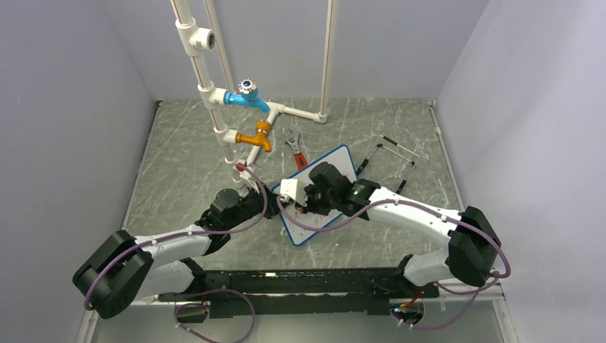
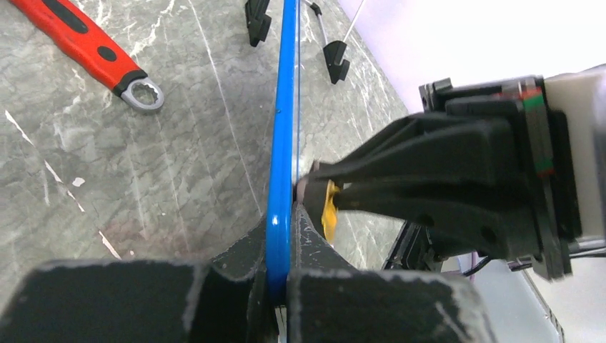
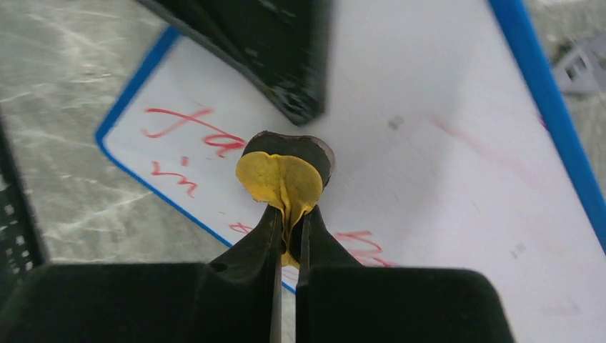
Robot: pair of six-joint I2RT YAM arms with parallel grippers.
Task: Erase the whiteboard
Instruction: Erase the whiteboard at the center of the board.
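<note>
Blue-framed whiteboard (image 3: 443, 143) | right hand (image 3: 289, 214) pinching yellow pad (image 3: 282, 175) | red writing (image 3: 175, 121) part-hidden

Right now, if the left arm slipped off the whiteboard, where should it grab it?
On the blue frame at the end nearest the left arm, coming in edge-on, one finger on each face. The whiteboard is thin, and the left gripper is clamped just there. That likely leaves the written face free for the right gripper and its yellow pad.
</note>
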